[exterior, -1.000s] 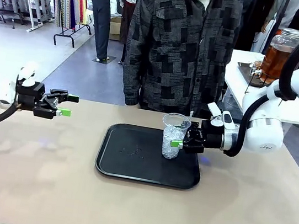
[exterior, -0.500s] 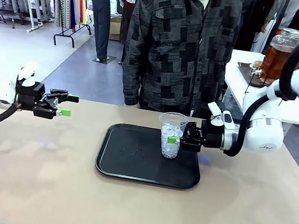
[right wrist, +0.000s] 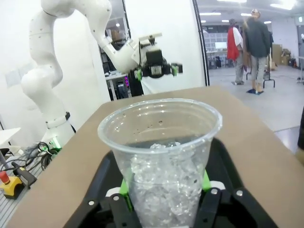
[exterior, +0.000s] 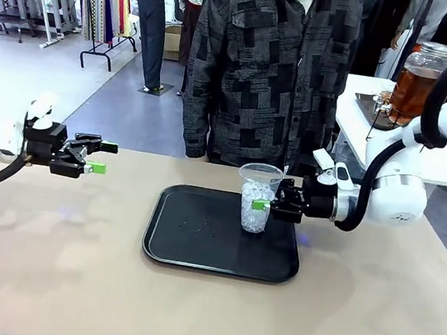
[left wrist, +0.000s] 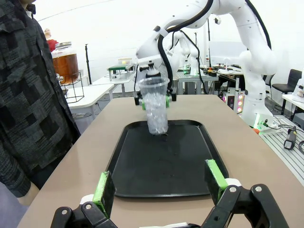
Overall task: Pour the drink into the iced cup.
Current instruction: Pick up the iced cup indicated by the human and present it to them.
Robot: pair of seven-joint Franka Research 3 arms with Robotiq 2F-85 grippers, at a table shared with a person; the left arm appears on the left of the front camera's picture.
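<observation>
The right gripper (exterior: pixel 261 205) is being kept closed on the lower half of the clear plastic cup (exterior: pixel 260 181), with a green pad pressed against each side, as is being shown in the right wrist view, where the cup (right wrist: pixel 161 142) is standing between the right gripper's (right wrist: pixel 164 190) fingers. The ice (right wrist: pixel 164 190) is filling most of the cup. The cup is being held upright over the far right part of the black tray (exterior: pixel 196 247). Whether its base is touching the tray cannot be told.

The left gripper (exterior: pixel 102 158) is being held wide apart and empty above the table (exterior: pixel 66 279), well to the left of the tray.

The drink (exterior: pixel 414 86) is sitting as amber liquid in a lidded glass jar (exterior: pixel 426 58) on a side table (exterior: pixel 355 119) behind the right arm, well apart from the cup. A person (exterior: pixel 271 66) is standing at the far edge, just beyond the tray.

Risks being noted, as a judgement:
- The thin cup wall may be crushed or may slip under the grip, and ice may be scattered.
- On the way to the jar, the cup may be tipped if the wrist is rolled.
- The jar or its stand may be struck if the approach is being misjudged.
- The person's nearness is narrowing the safe path.
</observation>
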